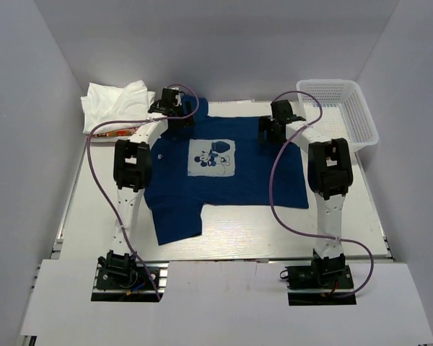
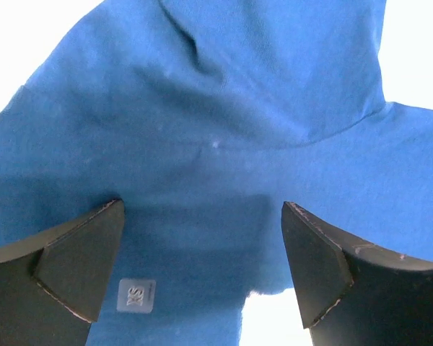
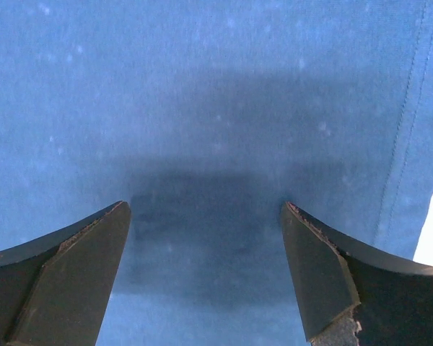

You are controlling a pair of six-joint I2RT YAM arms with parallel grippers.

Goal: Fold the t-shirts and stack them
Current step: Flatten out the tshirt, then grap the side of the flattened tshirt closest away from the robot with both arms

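Left gripper (image 2: 202, 207): jaws spread wide, nothing pinched. Both fingers (image 2: 72, 267) hang over the navy tee (image 2: 224, 130), and blue cloth fills the gap between them. Can't tell if they touch the cloth. Grey XS size tag (image 2: 136, 295) sits just beside the left finger's tip. Fabric ahead of the jaws is bunched into a ridge running away from the camera. White table (image 2: 29, 43) shows past the cloth at the upper corners and in a notch near the right finger.

Right gripper (image 3: 205, 207): also spread, nothing held. Flat cloth of the same tee lies under it, with the gripper's shadow between the fingers. Stitched hem (image 3: 404, 122) runs down the right side, with a sliver of table beyond it.

Top view: tee lies spread mid-table, pale mouse print (image 1: 211, 157) facing up. Left gripper is at the tee's far-left corner and right gripper at its far-right corner. One flap of the tee juts toward the near edge on the left. Crumpled white tees (image 1: 115, 102) sit at the table's far-left corner, just beside the left gripper. White mesh basket (image 1: 345, 115) is at far right, apart from the tee.
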